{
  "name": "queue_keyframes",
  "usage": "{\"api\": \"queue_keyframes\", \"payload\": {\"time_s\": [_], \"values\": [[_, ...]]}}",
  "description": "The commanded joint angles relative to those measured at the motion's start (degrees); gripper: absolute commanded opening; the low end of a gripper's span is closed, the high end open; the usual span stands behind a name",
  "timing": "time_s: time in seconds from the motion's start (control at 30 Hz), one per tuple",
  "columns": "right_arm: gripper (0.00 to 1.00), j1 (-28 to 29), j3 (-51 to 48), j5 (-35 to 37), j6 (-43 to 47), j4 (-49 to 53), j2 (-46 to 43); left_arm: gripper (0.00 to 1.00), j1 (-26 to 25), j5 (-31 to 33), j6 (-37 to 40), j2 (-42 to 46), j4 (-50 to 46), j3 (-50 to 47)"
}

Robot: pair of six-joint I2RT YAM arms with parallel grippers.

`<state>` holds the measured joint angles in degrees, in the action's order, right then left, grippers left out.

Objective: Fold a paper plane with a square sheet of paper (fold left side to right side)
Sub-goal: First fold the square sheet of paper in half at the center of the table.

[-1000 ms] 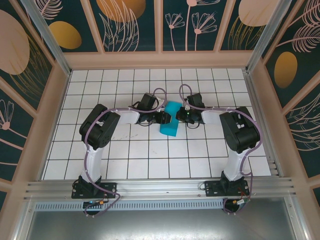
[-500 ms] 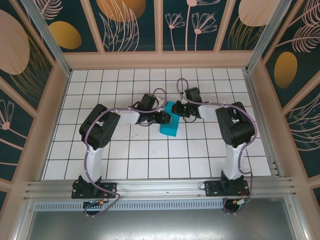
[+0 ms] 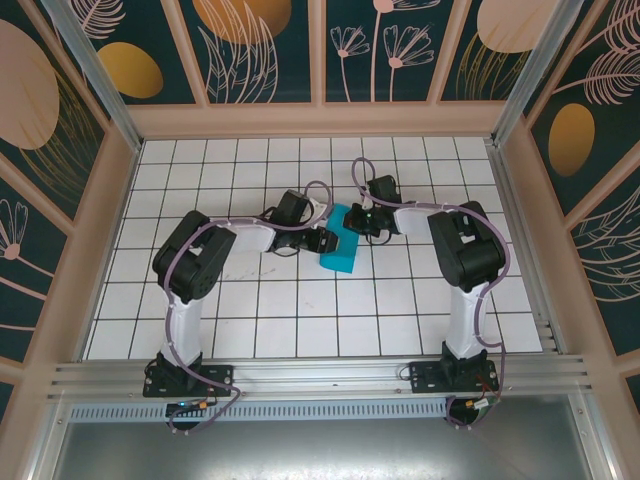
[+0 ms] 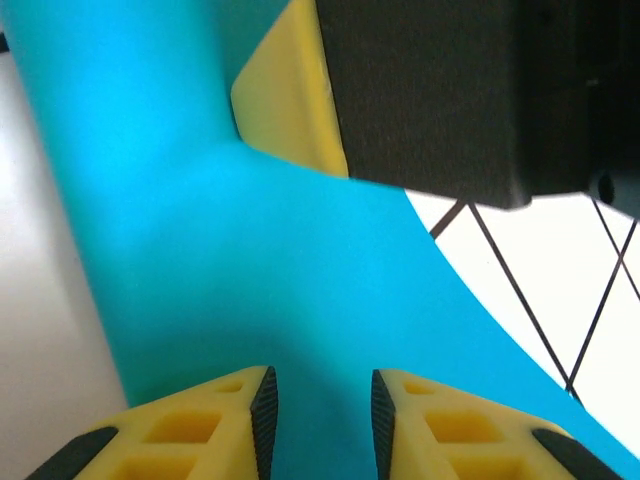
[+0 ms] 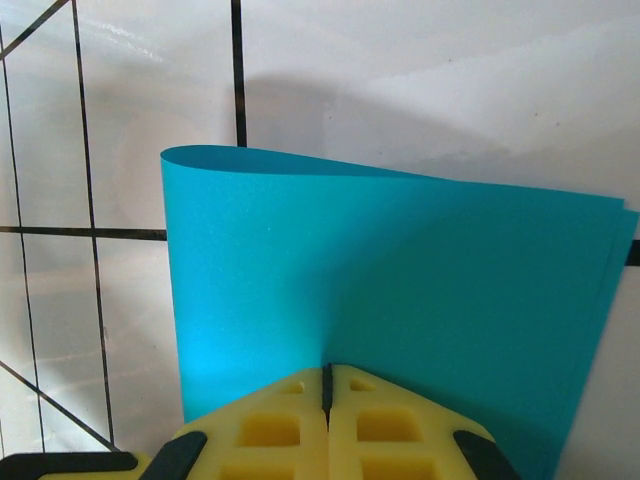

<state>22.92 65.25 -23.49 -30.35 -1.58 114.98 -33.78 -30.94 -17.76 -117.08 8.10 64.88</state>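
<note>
Table (image 3: 250,330): one white top with a black grid, walled in by panels painted with leaves and orange discs.

Arms: two. The left arm (image 3: 190,265) and the right arm (image 3: 465,250) both reach in towards the middle of the table, so the wrists nearly meet.

Sheet (image 3: 341,258): one, plain cyan, unmarked. From above it reads as a narrow rectangle, slightly tilted, just past table centre and between the two wrists. In the right wrist view the sheet (image 5: 400,290) is doubled over. A soft rounded fold runs down its left side and two free edges lie slightly out of line on its right. It bows up off the tiles and casts a shadow behind. In the left wrist view the sheet (image 4: 250,250) runs from under the fingers up to the other gripper.

Grippers: two.
- Left gripper (image 3: 322,240), seen close at (image 4: 320,425): yellow fingers (image 4: 230,420) stand a little apart with a narrow gap, and cyan shows through it. They are not clamped on anything. I cannot tell whether the tips touch the paper.
- Right gripper (image 3: 361,222), seen close at (image 5: 326,400): jaws pressed together with no gap. The sheet's near edge runs into the seam, so I read it as pinched there. One of its yellow fingers (image 4: 290,100) sits against the paper in the left wrist view.
</note>
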Motion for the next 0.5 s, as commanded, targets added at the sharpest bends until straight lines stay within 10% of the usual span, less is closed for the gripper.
{"api": "queue_keyframes", "payload": {"time_s": [0.0,0.47], "values": [[0.03,-0.48,0.03,3.24,0.47,5.66,2.12,0.33,-0.34,-1.44,4.30,1.89,-5.89,-3.44],[0.03,-0.68,0.02,3.18,0.61,6.06,2.15,0.29,-2.49,-5.49,9.69,6.42,-8.41,-11.01]]}}
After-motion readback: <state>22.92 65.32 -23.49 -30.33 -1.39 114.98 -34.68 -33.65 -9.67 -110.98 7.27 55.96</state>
